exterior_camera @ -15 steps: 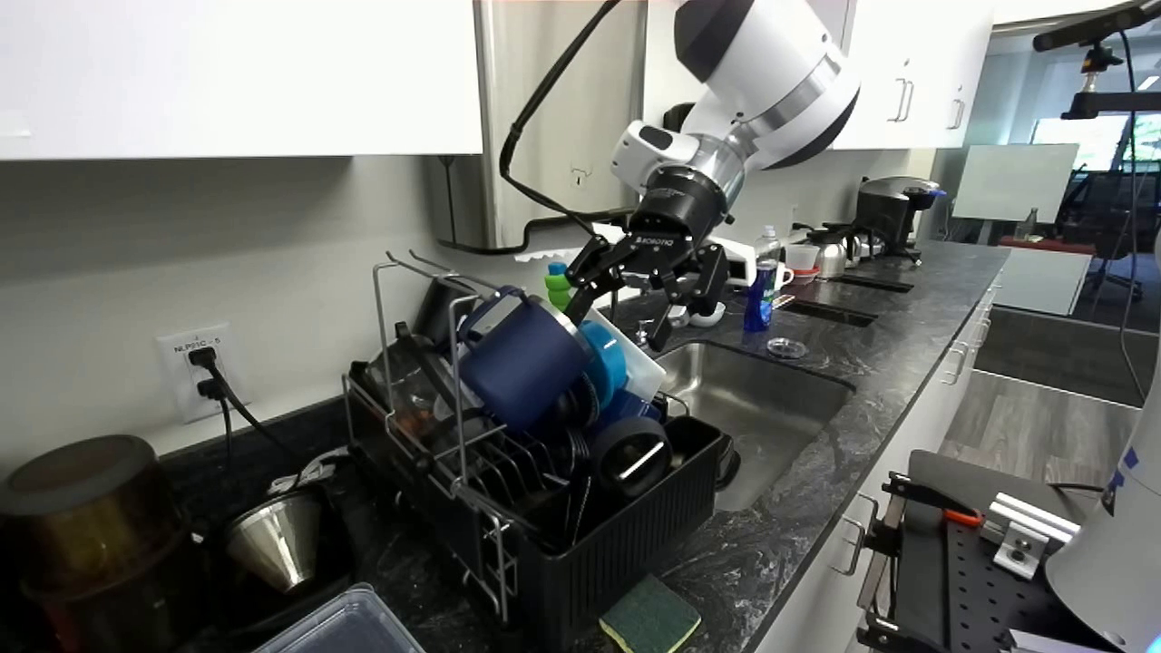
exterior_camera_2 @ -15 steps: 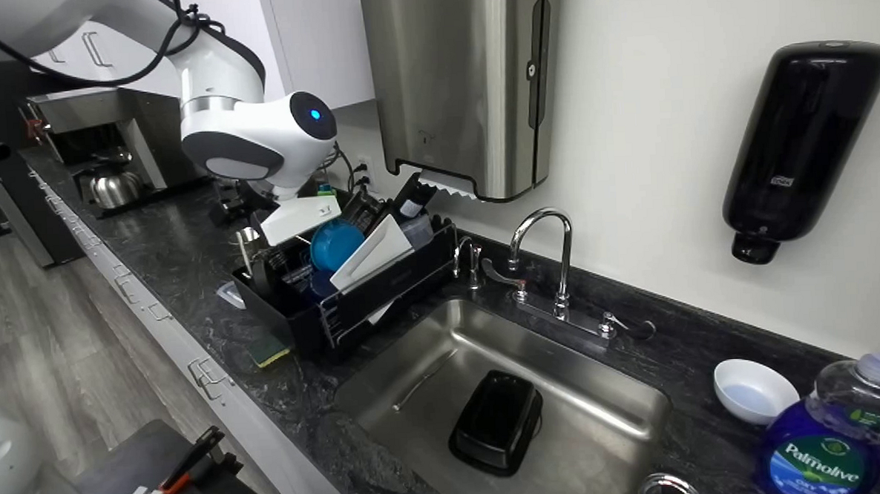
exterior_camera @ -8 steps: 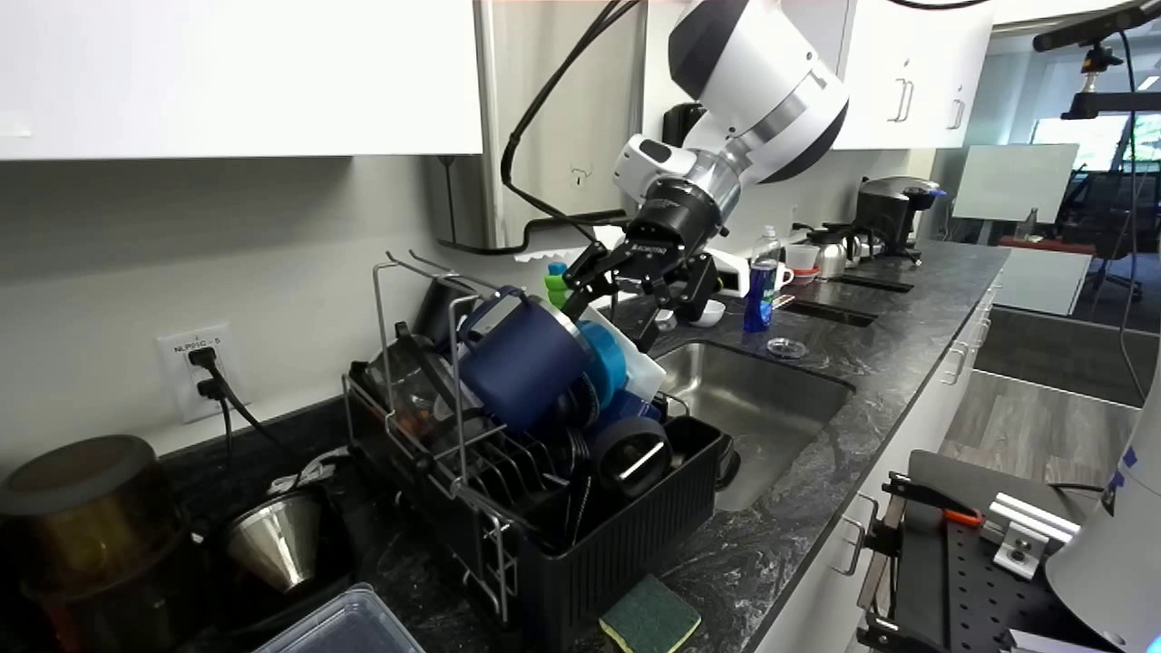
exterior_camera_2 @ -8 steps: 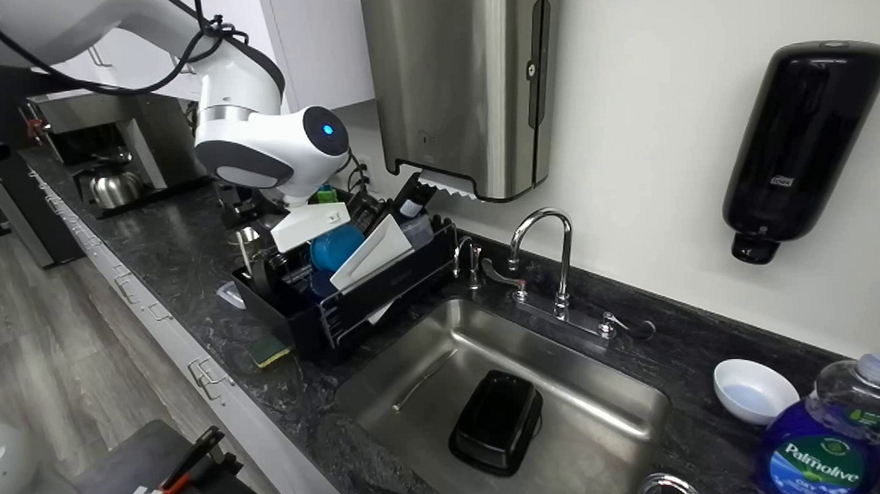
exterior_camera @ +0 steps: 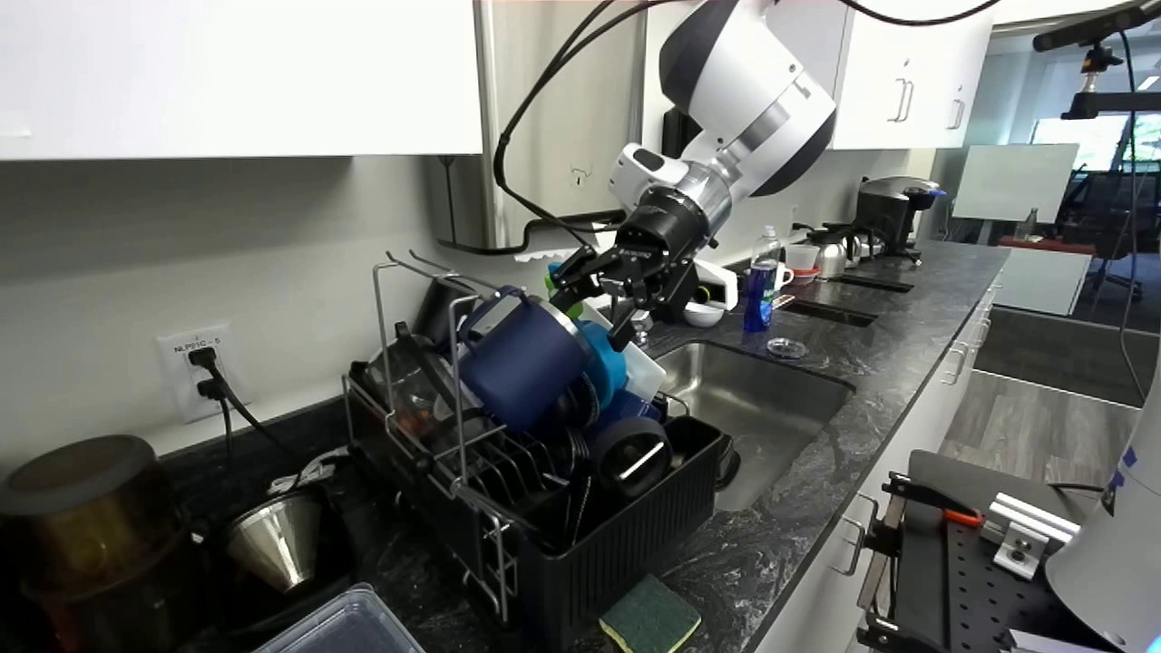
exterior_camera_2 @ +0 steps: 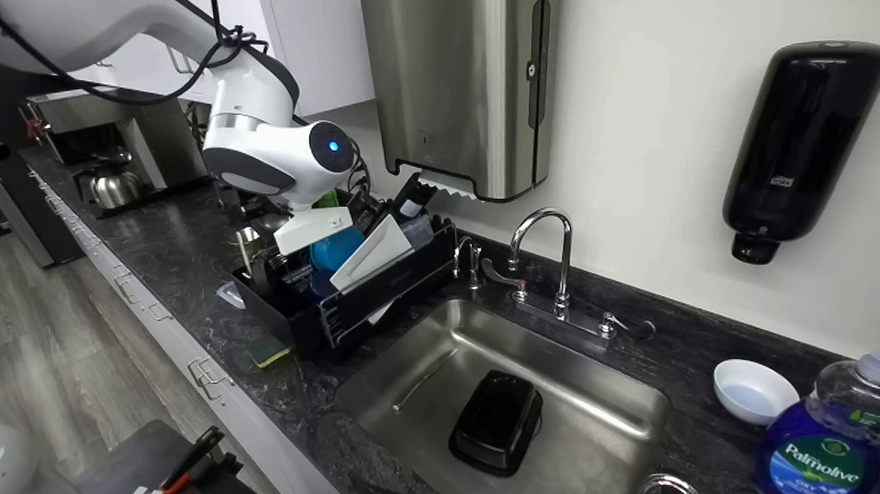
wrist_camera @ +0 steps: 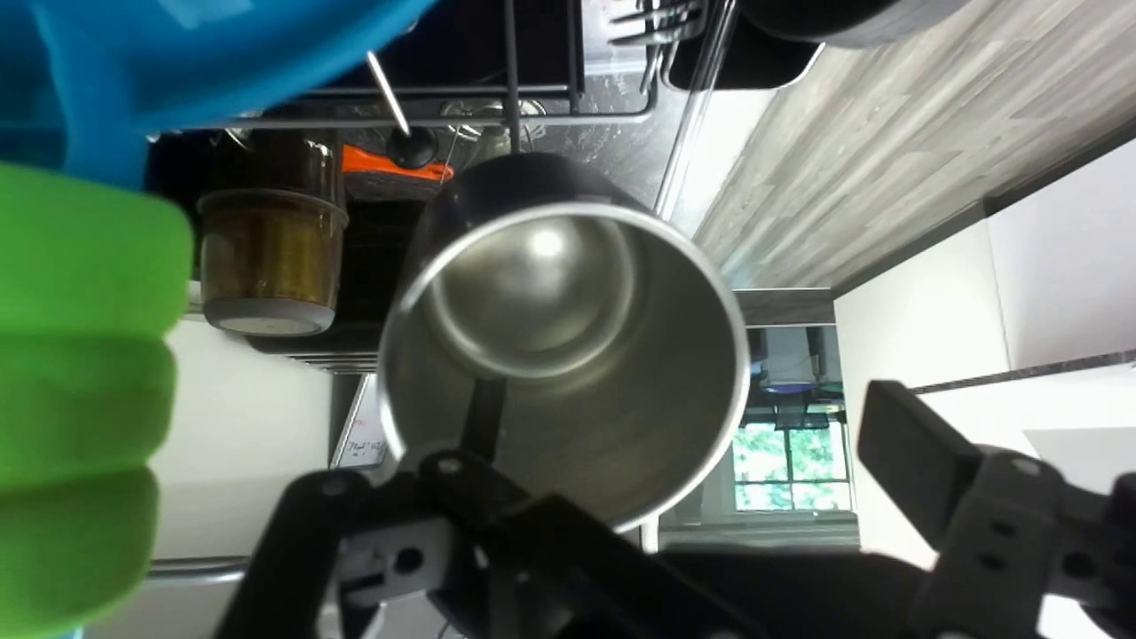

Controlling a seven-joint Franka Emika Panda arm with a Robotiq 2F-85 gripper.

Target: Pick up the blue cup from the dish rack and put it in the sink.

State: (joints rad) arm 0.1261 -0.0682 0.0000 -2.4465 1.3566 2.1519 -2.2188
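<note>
Blue cup is in the dish rack, lying on its side at a tilt. In an exterior view the handle sits at its upper left and the mouth points over toward the hand. The hand itself is released, fingers spread nice and wide, right up close to the cup's rim. Wrist view has the shiny metal inside of the cup pretty much dead center, with one finger overlapping the opening and the other one off past the rim. Can't tell if either of them is actually touching it, sorry.

Rack's kinda packed, btw. There's a light blue plastic piece just beside the cup and a flat white piece leaning at a slant on the side facing the sink. A fork shows at the top of the wrist view, and a green bottle takes up the left edge there, pretty blurry.

The sink is right next to the rack, with a black container sitting in it and a curved faucet at its back edge. White bowl and a Palmolive bottle are on the dark tabletop, on the side away from the rack. Sponge lies on the tabletop too, just beside the rack.
</note>
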